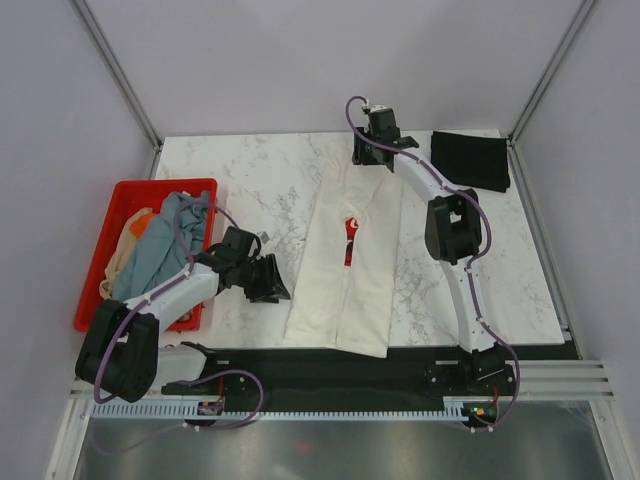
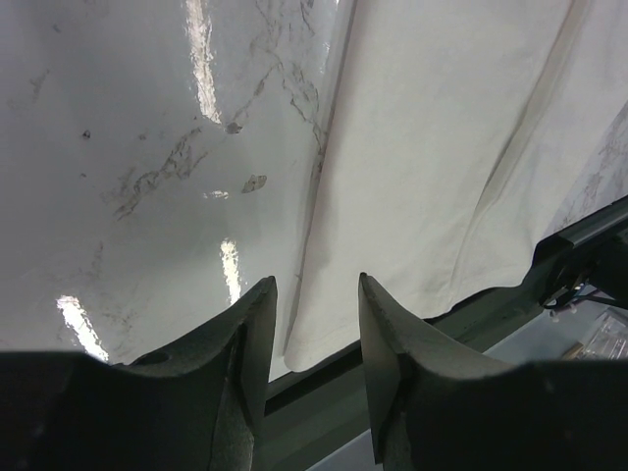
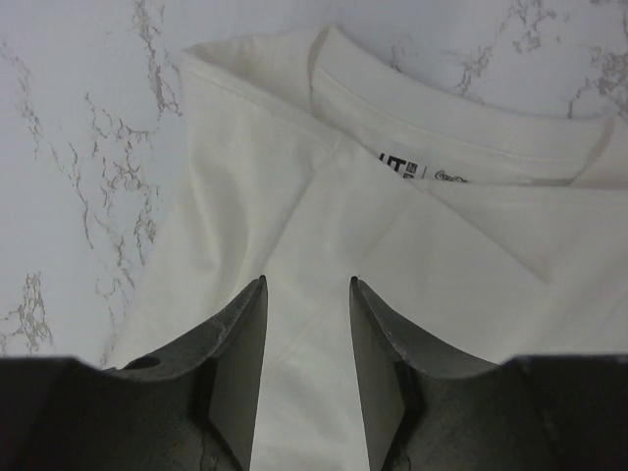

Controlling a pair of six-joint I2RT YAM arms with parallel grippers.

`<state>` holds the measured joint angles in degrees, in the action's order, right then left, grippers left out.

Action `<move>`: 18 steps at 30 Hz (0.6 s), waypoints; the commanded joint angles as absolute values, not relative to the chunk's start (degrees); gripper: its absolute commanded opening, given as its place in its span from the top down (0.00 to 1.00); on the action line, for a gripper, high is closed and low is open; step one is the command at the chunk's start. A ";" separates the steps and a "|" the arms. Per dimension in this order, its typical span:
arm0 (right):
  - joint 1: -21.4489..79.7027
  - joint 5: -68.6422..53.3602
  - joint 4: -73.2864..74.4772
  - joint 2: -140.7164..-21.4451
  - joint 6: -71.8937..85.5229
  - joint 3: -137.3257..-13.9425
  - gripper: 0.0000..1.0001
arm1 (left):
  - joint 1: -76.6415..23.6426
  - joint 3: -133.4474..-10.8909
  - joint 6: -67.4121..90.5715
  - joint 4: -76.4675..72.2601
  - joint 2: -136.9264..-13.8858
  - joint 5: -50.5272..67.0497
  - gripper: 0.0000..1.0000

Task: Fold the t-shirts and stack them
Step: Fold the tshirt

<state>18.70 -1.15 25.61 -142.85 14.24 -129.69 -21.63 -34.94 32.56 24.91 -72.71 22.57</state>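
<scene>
1. Red print (image 1: 349,241) on the cream-white shirt (image 1: 345,270) is mostly tucked into the lengthwise fold, only a sliver shows. Neck label (image 3: 399,165) is half covered by a flap.
2. Red crate (image 1: 100,295) sits to the left of the left tool (image 2: 314,287): grey-blue shirt (image 1: 160,245) heaped over the orange (image 1: 142,217) and tan (image 1: 118,262) ones, hard to separate.
3. Left tool: spread, pinching nothing, close over the bench (image 2: 118,147), cream hem corner just past its tips.
4. Right tool (image 3: 306,287): spread, empty, arm stretched far, collar just ahead. Folded black shirt (image 1: 470,158) lies nearby.

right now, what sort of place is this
Probably a robot test cell: plain walls, a marble-look table with a left arm and right arm bolted at its edge, a crate of shirts.
</scene>
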 commanded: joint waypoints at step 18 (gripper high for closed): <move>18.19 -8.09 3.96 -155.38 9.93 -138.95 0.47 | -22.94 -34.89 32.87 21.27 -76.64 26.10 0.51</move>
<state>18.46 -6.72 8.54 -153.14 10.07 -134.80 -22.44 -34.70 32.56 23.20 -75.70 24.58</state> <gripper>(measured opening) 0.531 0.486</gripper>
